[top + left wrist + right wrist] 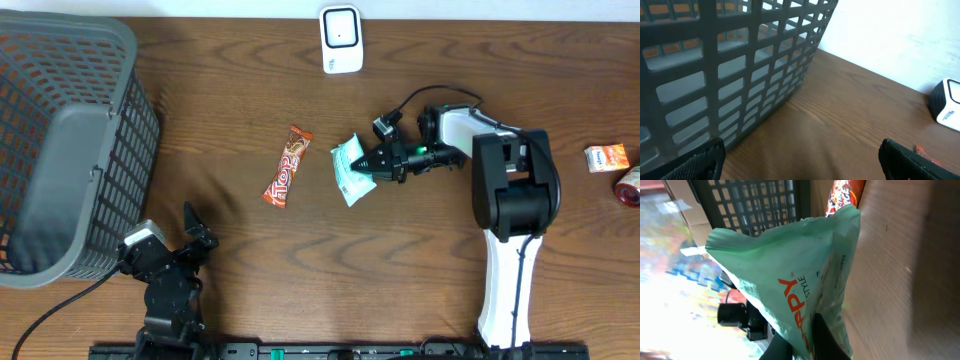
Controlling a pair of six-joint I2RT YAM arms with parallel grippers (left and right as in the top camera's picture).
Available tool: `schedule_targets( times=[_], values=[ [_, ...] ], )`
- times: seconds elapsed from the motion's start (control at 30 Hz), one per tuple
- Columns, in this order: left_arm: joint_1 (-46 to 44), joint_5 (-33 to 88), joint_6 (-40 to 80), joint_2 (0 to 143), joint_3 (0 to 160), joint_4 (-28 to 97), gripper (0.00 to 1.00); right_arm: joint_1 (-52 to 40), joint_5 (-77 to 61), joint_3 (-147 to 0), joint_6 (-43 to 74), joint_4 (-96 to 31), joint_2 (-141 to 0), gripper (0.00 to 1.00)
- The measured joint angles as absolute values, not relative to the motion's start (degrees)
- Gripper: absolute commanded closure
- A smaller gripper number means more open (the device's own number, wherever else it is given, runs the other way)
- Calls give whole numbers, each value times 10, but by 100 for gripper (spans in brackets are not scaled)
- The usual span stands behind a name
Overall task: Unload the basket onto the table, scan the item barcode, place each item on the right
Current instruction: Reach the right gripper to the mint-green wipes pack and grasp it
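A pale green snack packet (349,168) hangs just above the table centre, pinched at its right edge by my right gripper (378,160), which is shut on it. In the right wrist view the green packet (795,280) with orange lettering fills the frame, the black fingers (827,340) clamped on its lower edge. No barcode shows on it. A white scanner (341,39) stands at the table's far edge, also at the right edge of the left wrist view, scanner (947,104). My left gripper (193,230) rests open near the front left, nothing between its fingertips (705,160).
A grey plastic basket (60,150) fills the left side, close beside my left gripper. An orange chocolate bar (288,166) lies left of the packet. A small orange packet (607,157) and a red item (630,187) sit at the right edge.
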State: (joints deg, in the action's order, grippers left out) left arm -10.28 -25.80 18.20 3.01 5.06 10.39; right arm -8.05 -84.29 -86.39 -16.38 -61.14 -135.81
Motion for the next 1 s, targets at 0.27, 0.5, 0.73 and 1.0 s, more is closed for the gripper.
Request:
schedule_targets(
  times=[0.27, 0.5, 0.73, 1.0],
  values=[
    [-103, -258, 182, 30, 51, 104, 2, -81, -863, -864, -136, -605, -1359, 99],
    [-103, -258, 182, 30, 51, 104, 2, -81, -867, -864, -122, -632, -1359, 99],
    [-103, -258, 182, 30, 51, 104, 2, -81, -862, -865, -170, -758, -1355, 98],
    [-103, -258, 182, 30, 51, 104, 2, -95, -711, -874, -216, -787, -1209, 98]
  ],
)
